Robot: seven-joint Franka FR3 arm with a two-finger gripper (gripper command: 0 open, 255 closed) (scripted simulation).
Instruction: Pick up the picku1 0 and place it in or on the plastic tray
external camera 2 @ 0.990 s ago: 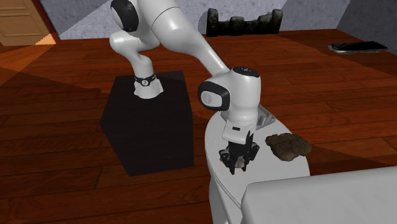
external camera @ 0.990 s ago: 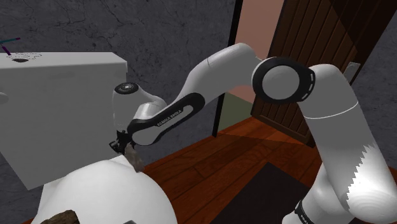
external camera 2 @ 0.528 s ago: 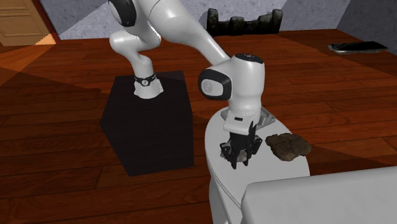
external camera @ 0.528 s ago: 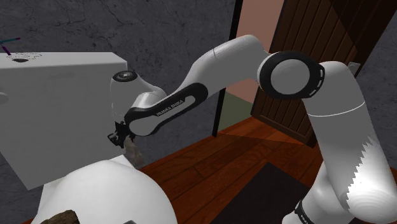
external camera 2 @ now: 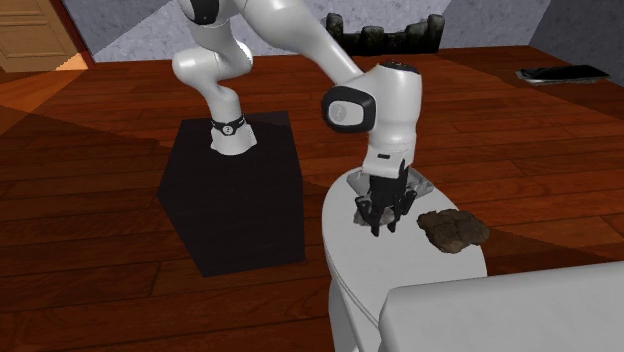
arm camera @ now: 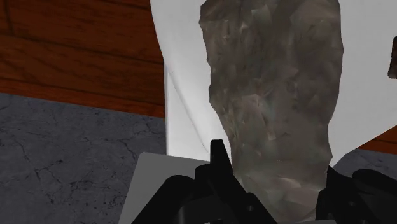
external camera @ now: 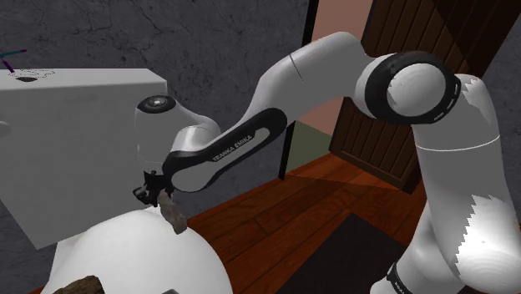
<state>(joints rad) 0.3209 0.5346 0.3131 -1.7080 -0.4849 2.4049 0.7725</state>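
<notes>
We take this for a room in a home. A floor point(external camera 2: 100, 220) of dark reddish wood planks runs all the way across it. A dark panelled wooden door point(external camera: 401, 50) stands beside a salmon-coloured wall point(external camera: 334, 33), and a lighter wooden door point(external camera 2: 28, 30) shows in the second exterior view's far corner. Another wall point(external camera: 167, 33) is grey and cracked, like stone or plaster. We also see a white oval-topped fixture point(external camera 2: 420, 280) with a big white box point(external camera: 75, 142) behind it, together shaped much like a toilet with its tank, but we cannot tell which room of the house this is.
</notes>
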